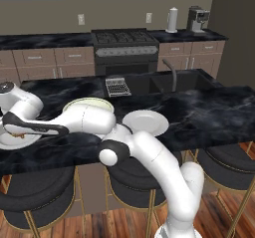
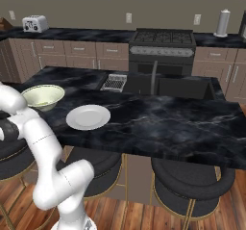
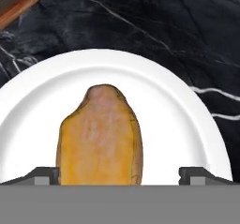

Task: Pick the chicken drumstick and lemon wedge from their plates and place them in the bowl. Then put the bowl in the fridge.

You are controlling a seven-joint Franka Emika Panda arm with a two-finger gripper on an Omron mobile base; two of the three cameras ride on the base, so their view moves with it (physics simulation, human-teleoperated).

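I see dark counter point(image 3: 178, 26) free across the frame's top, plate point(image 3: 173, 110) rim right, my gripper point(image 3: 120, 175) spread fully (holding nothing), chicken drumstick point(image 3: 100, 136) between fingertips point(image 3: 46, 175).

Chicken drumstick point(image 3: 99, 136) on white plate point(image 3: 173, 124): lower end cut off by bottom of hand view, so full length unknown. Fingers point(image 3: 47, 175): only dark tips poke up either side of drumstick; contact with it not discernible. Plate's left rim runs off picture edge.

Left base view: arm covers most of plate at counter's near left corner point(image 1: 10, 141); only brownish sliver of food visible. Bowl point(image 1: 89, 104) near rim hidden behind arm.

Right base view: bowl's point(image 2: 43, 96) contents too small to identify, just faint greenish speck.
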